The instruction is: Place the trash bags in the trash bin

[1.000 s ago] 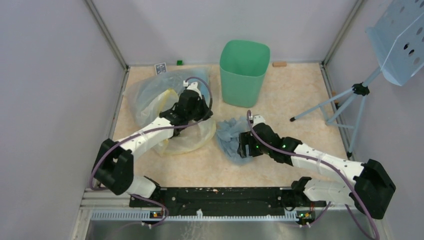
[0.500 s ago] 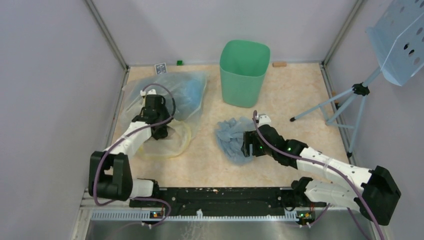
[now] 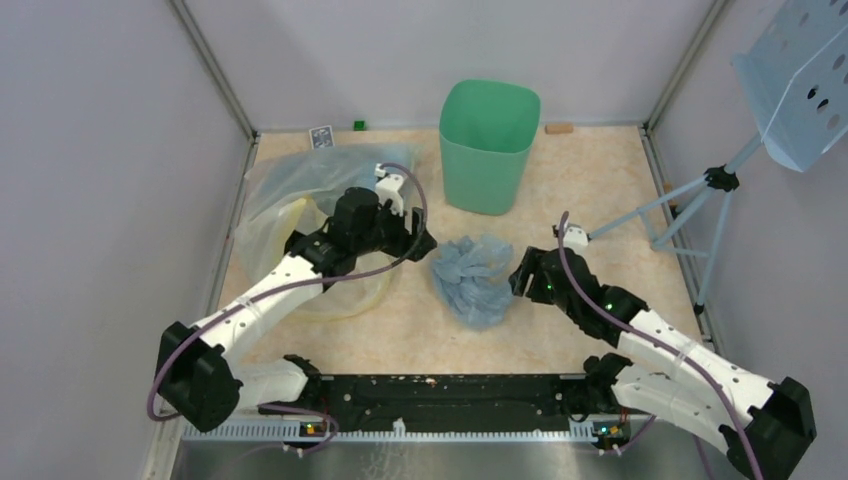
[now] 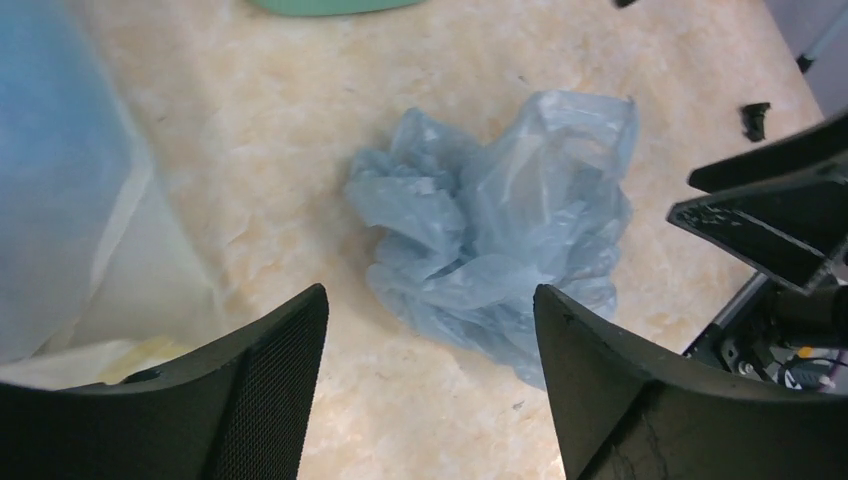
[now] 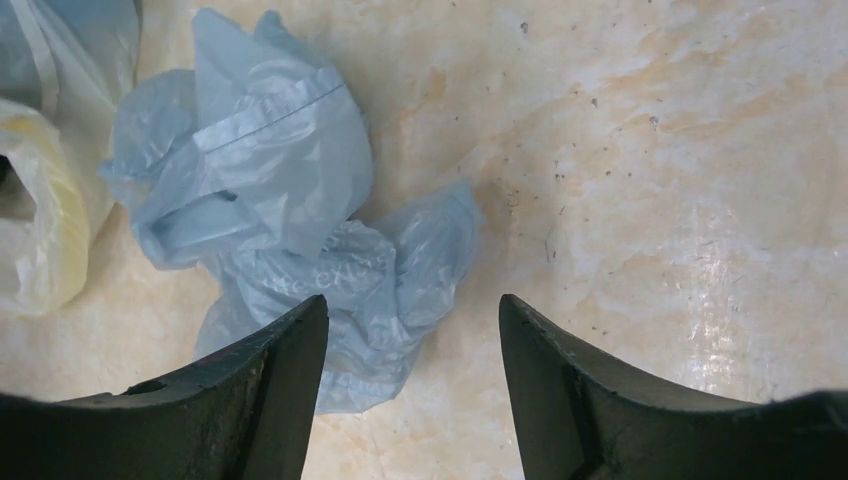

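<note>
At frame centre, below the trash bin [image 3: 488, 145], the blue trash bag lies crumpled between the left gripper [image 4: 430, 310] and right gripper [image 5: 410, 310], both spread; likely light, slippery film, best pinched at a raised fold.

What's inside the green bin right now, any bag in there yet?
Inside the bin only bare green walls show, with no bag visible. Its near wall hides the lowest part of the inside. The blue bag lies on the table in front.
</note>
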You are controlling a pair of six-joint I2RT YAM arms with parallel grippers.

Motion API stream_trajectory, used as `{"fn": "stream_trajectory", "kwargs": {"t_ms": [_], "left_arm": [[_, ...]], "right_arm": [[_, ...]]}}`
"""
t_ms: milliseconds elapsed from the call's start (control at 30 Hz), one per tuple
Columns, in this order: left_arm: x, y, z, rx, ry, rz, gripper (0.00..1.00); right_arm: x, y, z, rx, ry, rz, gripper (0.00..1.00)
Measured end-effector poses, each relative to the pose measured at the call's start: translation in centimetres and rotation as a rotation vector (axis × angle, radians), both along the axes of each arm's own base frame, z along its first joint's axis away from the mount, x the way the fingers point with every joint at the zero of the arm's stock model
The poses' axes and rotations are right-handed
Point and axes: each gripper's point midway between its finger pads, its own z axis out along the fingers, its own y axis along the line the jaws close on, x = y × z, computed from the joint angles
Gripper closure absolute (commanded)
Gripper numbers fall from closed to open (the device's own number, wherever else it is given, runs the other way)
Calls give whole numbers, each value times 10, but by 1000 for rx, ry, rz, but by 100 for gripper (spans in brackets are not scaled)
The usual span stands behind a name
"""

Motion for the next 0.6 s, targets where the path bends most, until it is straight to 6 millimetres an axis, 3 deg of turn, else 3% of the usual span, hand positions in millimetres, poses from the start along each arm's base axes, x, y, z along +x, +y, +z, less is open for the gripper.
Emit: {"fn": "stream_trajectory", "kwargs": {"t_ms": [200,367,467,600], "left_arm": [[-13,-62,-13,104,-56,-205,11],[-28,-117,-33,239,-130,-364,7],[-38,-137,-42,291,-167,-440,6],[-35,-145,-59,357,-187,-466,4]], "right_arm": [[3,-16,-18,74,83,-77,40],[2,-15,-34,168,156,-87,45],[3,-10,-39,213,180,-78,46],[4,1,-49,258,219,-50,47]]}}
